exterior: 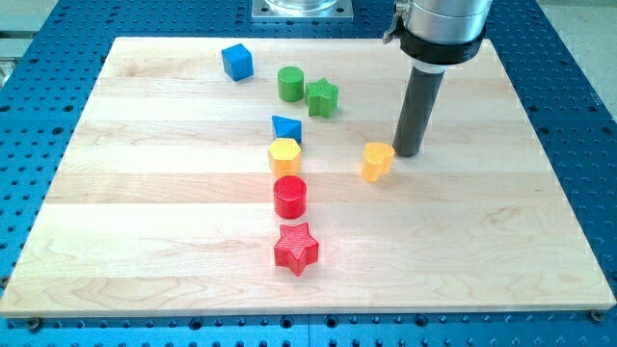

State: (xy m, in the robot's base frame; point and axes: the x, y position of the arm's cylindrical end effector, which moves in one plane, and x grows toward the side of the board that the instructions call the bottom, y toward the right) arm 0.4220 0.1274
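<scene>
My tip rests on the wooden board, right of centre. It stands just to the right of a small yellow block and touches it or nearly so. Left of that, a column runs down the middle: a blue wedge-like block, a yellow hexagonal block just below it, a red cylinder, and a red star. Toward the view's top sit a green cylinder and a green star side by side, with a blue cube further left.
The board lies on a blue perforated table. The arm's dark collar hangs over the board's upper right. A metal mount sits at the view's top edge.
</scene>
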